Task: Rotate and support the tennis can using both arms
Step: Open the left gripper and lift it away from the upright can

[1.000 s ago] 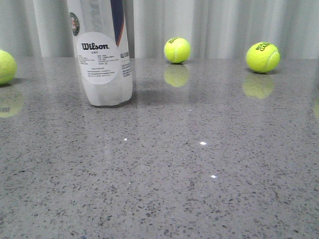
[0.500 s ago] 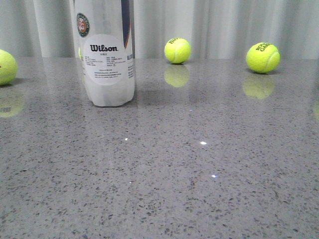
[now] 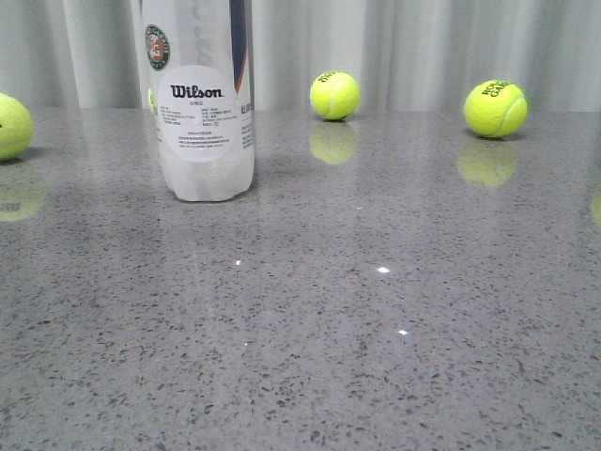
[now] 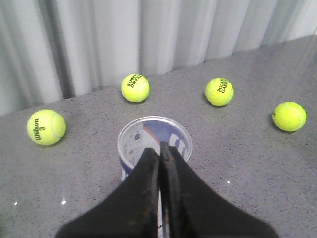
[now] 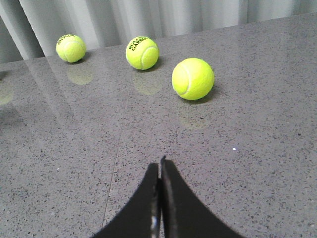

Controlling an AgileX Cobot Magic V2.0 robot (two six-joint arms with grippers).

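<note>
Tennis can (image 4: 154, 144) stood upright on the table (image 3: 423, 310), open mouth just under the left gripper (image 4: 160, 148), fingers pressed together, right gripper (image 5: 160, 166) likewise closed, well apart from the can.

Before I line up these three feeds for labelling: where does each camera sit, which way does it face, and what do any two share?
Front view: low at the table's near edge, facing forward at the upright tennis can, balls and curtain behind it; no robot part shows.
Left wrist view: on the left arm, looking down over the shut left hand into the can's open top, four balls beyond.
Right wrist view: on the right arm, over the shut right hand, facing bare table and three balls.
Shared: front and left wrist views both show the can.
</note>
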